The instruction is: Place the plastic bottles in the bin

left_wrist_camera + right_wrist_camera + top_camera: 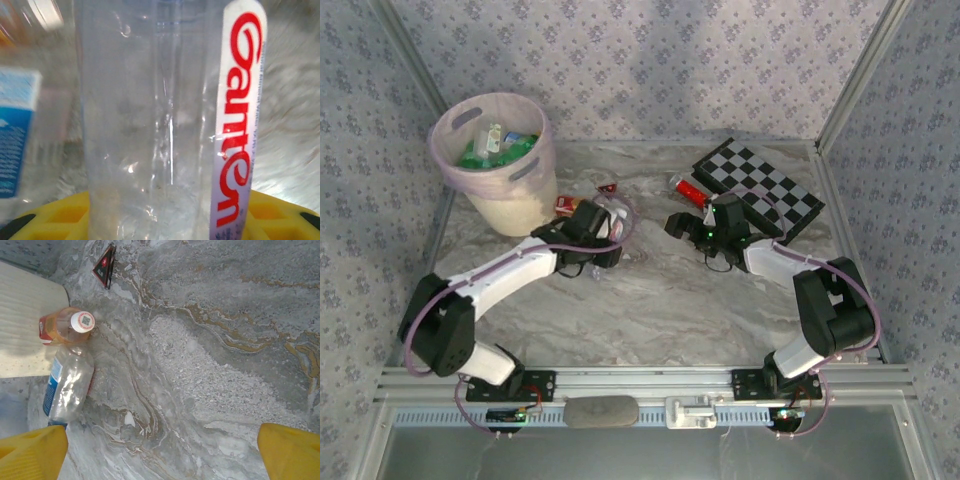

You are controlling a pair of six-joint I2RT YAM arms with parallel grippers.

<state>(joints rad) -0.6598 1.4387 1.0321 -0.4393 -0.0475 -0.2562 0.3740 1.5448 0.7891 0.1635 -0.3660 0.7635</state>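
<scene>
Left jaws closed on a clear red-lettered bottle (150,125), near the pink bin (535,170) holding green bottles (480,155), right jaws wide open over the table (660,290), white-capped bottle (65,326) and blue-labelled bottle (70,382) lying touching beside bin

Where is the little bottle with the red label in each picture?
Top external: the red-label bottle lies just right of the bin, low by its cream side.
Left wrist: an orange blur in the top left corner may be it, but it is too blurred to tell.
Right wrist: the bottle lies at the left, next to the bin's cream wall.
Shared landmark: the bin.
</scene>
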